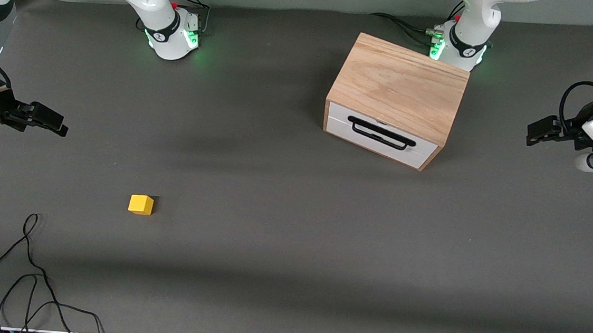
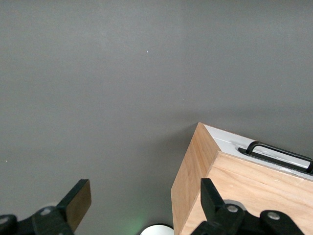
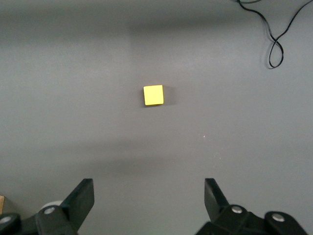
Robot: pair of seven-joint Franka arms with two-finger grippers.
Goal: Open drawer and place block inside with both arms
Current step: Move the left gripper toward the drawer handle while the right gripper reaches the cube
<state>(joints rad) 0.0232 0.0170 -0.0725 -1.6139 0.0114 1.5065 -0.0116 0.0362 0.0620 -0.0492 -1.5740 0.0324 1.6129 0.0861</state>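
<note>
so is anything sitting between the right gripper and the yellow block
Nothing visible. The right gripper, jaws open, hangs over bare table with the block in plain sight. The loose black cable lies nearer the front camera, off that path.

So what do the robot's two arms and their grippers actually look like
Both arms are glossy white with dark grey joint bands, black cables and green-lit bases. The left gripper and the right gripper are black, with two flat fingers fixed by silver screws.
</note>
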